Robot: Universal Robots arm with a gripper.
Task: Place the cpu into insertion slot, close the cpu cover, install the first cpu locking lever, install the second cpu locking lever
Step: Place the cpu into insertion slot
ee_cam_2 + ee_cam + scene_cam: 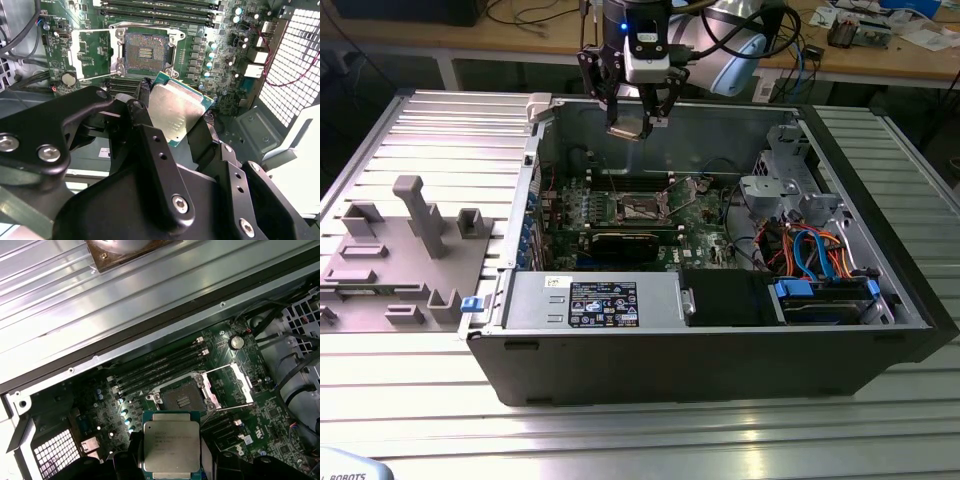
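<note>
The pincer [176, 119] is clamped on two side edges of the chip [171, 446], judged the safe hold, since it is thought light, thin, stiff and easily hurt.

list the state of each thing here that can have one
cpu: gripped by its edges, held above the board, not yet in the socket
pincer: shut on the cpu
socket: empty, uncovered
cpu cover: swung open beside the socket
computer case: open, board exposed
</note>
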